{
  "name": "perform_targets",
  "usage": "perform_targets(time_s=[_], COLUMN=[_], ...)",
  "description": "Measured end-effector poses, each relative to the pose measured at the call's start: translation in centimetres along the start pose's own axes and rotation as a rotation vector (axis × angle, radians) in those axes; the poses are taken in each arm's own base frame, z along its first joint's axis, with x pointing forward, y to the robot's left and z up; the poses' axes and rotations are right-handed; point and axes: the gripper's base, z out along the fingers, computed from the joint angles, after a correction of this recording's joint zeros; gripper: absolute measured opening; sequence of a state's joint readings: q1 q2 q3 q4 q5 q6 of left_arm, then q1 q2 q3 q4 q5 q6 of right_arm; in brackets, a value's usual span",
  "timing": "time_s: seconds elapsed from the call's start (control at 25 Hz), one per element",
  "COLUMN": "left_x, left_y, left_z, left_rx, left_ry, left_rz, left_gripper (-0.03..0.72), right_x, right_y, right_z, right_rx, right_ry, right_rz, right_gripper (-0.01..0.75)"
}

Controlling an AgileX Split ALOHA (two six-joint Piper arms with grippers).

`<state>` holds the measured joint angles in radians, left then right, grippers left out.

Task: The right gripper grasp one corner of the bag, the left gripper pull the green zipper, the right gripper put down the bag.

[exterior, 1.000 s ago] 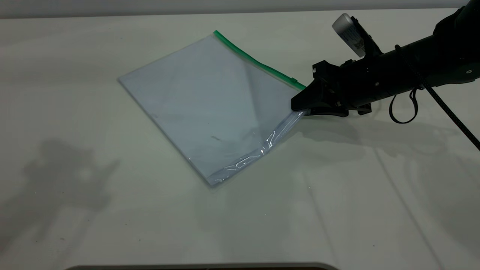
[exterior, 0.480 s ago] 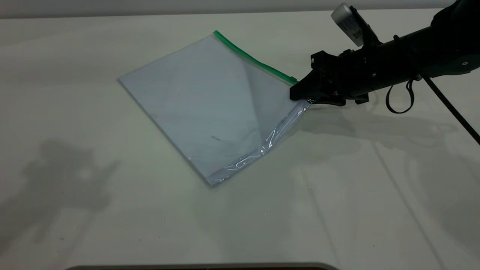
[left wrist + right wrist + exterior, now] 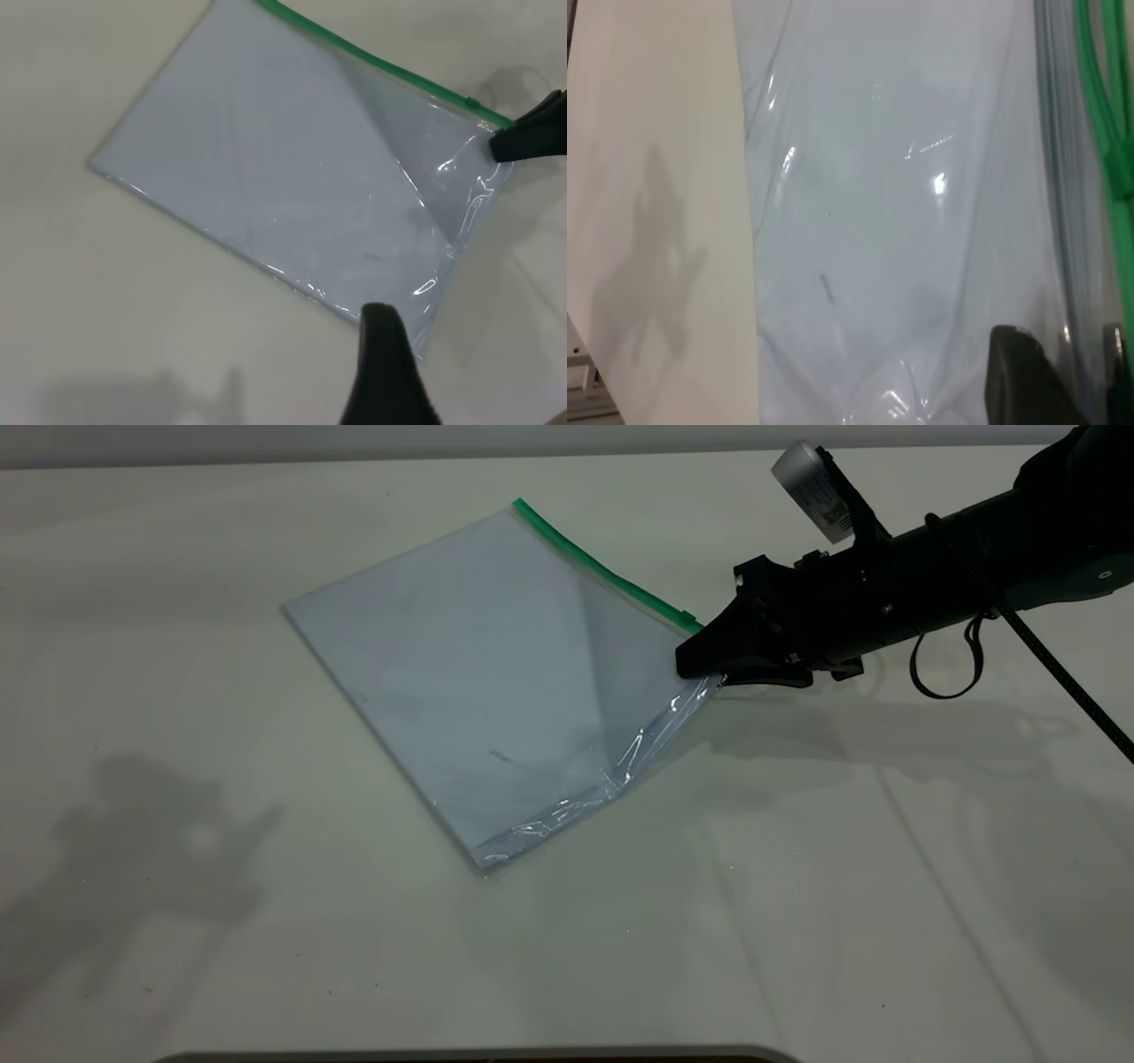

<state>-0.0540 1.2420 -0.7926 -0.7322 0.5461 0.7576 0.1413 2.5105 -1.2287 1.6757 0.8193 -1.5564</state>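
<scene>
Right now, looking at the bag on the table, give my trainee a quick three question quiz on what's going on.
1. True or false: the right gripper is still closing on a corner of the bag.
2. Which edge carries the green zipper? A) the far long edge B) the near crinkled edge C) the edge opposite the right gripper.
3. Fill in: the zipper's small slider tab sits at the end nearest the ____ gripper.

Key: 1 true; 2 A; 3 right. The left gripper hangs above the bag's near corner, touching nothing.
</scene>
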Motion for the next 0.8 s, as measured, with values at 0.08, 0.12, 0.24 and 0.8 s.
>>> perform_targets(time_s=[0.08,0.12,0.24,0.8], left_x=[0.0,0.0,0.1,0.2], left_y=[0.0,0.0,-0.1,0.3], left_z=[0.0,0.0,0.0,0.8], left_rx=[0.002,0.003,0.006,0.01], left_ry=[0.002,0.004,0.006,0.032], left_rz=[0.0,0.0,0.0,0.011], left_gripper=[0.565,0.565,0.565,0.565], right_x=[0.1,0.2,0.2,-2.3], right_y=[0.0,0.0,0.0,4.4], right_z=[0.0,0.0,0.0,-3.3], right_rx=[0.0,0.002,0.005,-0.073], right_ry=[0.014,0.019,0.026,0.125], right_rz=[-0.01,-0.012,-0.011,-0.268], right_gripper=[0.232,0.232,0.212,0.031])
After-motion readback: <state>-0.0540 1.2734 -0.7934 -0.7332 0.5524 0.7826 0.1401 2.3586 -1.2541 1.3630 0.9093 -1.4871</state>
